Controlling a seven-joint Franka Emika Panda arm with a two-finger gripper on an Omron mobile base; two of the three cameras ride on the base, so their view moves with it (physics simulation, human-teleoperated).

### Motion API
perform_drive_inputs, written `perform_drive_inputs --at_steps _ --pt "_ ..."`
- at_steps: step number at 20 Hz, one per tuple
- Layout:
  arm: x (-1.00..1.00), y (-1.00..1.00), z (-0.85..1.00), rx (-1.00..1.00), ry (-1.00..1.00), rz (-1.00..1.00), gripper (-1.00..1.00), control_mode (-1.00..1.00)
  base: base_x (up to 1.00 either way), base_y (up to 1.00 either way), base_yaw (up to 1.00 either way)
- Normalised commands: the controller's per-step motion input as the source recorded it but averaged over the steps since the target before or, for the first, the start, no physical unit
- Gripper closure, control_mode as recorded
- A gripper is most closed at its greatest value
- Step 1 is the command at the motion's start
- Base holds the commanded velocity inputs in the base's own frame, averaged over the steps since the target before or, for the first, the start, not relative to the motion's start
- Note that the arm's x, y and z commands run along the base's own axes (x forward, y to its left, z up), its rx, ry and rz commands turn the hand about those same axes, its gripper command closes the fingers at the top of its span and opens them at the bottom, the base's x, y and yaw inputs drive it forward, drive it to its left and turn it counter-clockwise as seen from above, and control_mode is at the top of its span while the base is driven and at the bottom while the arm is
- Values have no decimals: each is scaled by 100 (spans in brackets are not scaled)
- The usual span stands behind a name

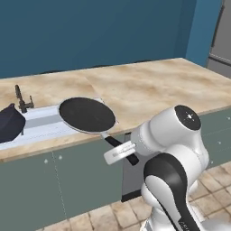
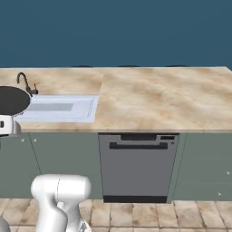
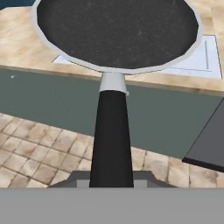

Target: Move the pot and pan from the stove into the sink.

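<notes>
One frying pan [image 1: 87, 115] hangs level over the sink's [image 1: 43, 122] right end in the left base view, handle running toward five o'clock into the gripper [image 1: 122, 151], clamped on it; the pot [image 1: 9, 124] sits at nine o'clock. Right base view: the pan [image 2: 11, 100] at nine o'clock beside the faucet [image 2: 25, 83]. Hand view: the handle [image 3: 112, 135] runs six to twelve.

No text, label, brand, number or sign can be read in any of the views.
</notes>
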Motion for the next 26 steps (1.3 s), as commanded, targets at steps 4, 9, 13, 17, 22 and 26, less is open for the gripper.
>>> perform_drive_inputs --at_steps 4,9,13,17,22,26 --pt "0 0 0 0 0 0 100 100 40 3 -1" --pt "0 0 0 0 0 0 100 100 73 11 -2" --pt "0 0 0 0 0 0 100 100 39 3 -4" --pt "23 0 0 0 4 -1 100 -100 0 0 0" --pt "71 2 0 0 15 -10 100 -100 0 0 0" --pt "68 5 7 0 23 -10 100 -100 0 0 0"
